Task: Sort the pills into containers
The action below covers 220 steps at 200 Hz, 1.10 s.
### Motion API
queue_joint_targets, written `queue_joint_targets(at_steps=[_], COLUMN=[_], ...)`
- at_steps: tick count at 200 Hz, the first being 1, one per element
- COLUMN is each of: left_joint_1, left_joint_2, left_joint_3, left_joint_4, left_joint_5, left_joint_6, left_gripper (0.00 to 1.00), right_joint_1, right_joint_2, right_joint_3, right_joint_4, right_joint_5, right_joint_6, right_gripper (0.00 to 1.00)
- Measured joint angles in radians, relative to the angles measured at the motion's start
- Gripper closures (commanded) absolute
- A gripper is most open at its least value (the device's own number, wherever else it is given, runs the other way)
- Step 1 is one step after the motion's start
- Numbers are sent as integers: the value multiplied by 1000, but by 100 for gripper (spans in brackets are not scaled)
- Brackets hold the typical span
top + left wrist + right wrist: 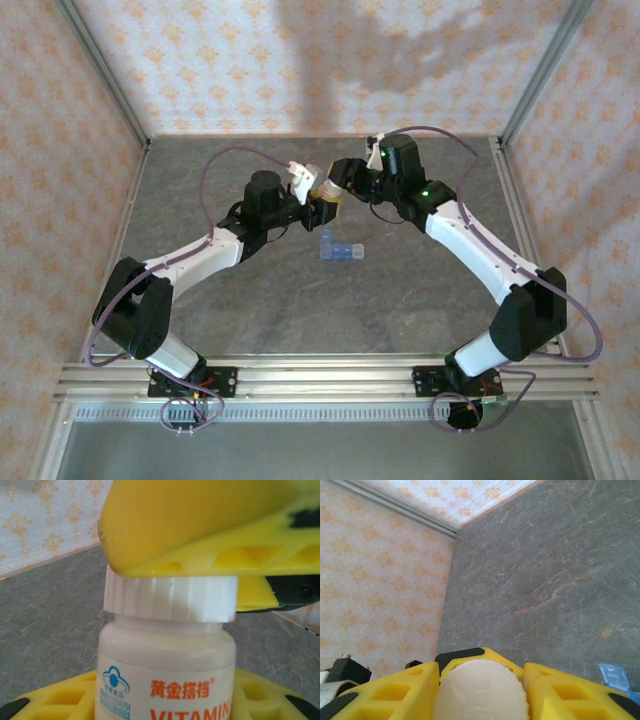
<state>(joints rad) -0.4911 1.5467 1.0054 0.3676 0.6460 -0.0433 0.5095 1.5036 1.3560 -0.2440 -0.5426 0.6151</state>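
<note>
**Overhead view.** I see both arms meeting at the white bottle (328,192), which is held up off the grey bench (250,300) toward its far side. The left arm comes to the bottle from the left and the right arm from the right.

**Left wrist view.** My left fingers (55,700) are clamped on the bottle's body, with yellow showing on each side of the label, which reads VITAMIN in orange. The ribbed white cap (170,597) is on the bottle.

**Right wrist view.** My right fingers (395,692) are on both sides of the cap, part open. In the left wrist view they lie across the top of the cap.

**Task item.** The translucent blue pill organizer (341,249) lies on the bench on the near side of the bottle, towards the arm bases. It is apart from the bottle and from both sets of fingers. A blue flap of it shows to the right of the cap in the right wrist view.
</note>
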Motion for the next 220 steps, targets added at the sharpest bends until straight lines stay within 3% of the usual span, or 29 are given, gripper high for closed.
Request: queue_joint_targets(at_steps=[39,74,88,110,133,181,220], left_joint_1=[0,2,3,16,31,31,19], left_joint_2=[0,0,0,0,0,0,0], left_joint_3=[11,21,21,21,21,21,21], left_joint_4=[-5,4,16,49,65,42,-6], left_joint_5=[3,48,76,87,86,63,40], left_joint_6=[0,-37,-69,-105,-113,-63,-10], left_gripper=[100,100,100,100,100,100,100], right_joint_1=[-24,-107,-133,-151,-158,-153,-88], right_joint_2=[0,-1,-1,-6,-24,-76,-68], right_joint_3=[0,-32,-38,-38,-38,-38,-33], right_joint_4=[22,83,96,94,87,69,28], right_joint_5=[-71,-282,-357,-397,-371,-212,-90], right_joint_6=[-104,-232,-257,-276,-255,-101,-39], right_gripper=[58,56,48,27,20,20,20])
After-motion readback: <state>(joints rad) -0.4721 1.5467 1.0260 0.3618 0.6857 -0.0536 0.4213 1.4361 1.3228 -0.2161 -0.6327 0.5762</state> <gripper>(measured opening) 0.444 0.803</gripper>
